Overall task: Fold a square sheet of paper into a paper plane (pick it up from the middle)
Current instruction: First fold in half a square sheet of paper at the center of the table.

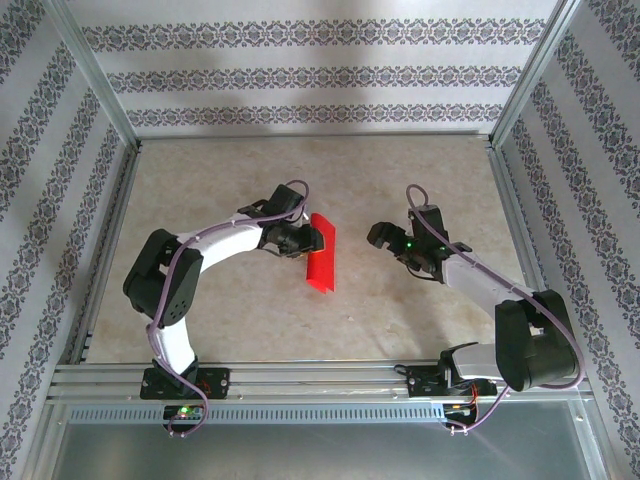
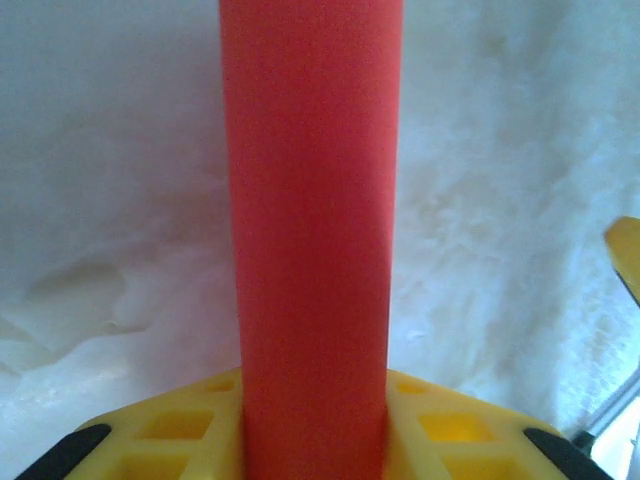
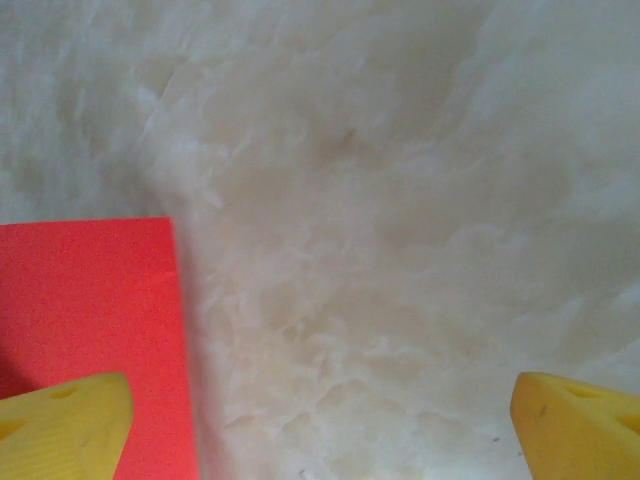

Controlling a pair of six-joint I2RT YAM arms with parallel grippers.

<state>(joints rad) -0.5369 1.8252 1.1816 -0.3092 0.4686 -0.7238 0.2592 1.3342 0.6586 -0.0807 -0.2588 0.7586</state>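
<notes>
The red sheet of paper (image 1: 322, 256) is folded into a long narrow shape with a slanted far end, held up over mid-table. I cannot tell whether it has the form of a paper plane. My left gripper (image 1: 306, 240) is shut on its left side. In the left wrist view the paper (image 2: 312, 200) runs as a straight red band up from the yellow jaw of the left gripper (image 2: 312, 435). My right gripper (image 1: 379, 237) hangs open a short way right of the paper. Its yellow fingertips (image 3: 62, 422) stand wide apart over the right gripper's (image 3: 320, 425) bare patch of table, with the paper's corner (image 3: 90, 310) at the left.
The marbled beige tabletop (image 1: 250, 180) is ringed by patterned walls and aluminium posts (image 1: 95, 75). A metal rail (image 1: 320, 378) runs along the near edge by the arm bases. A yellow fingertip (image 2: 626, 262) shows at the right edge of the left wrist view.
</notes>
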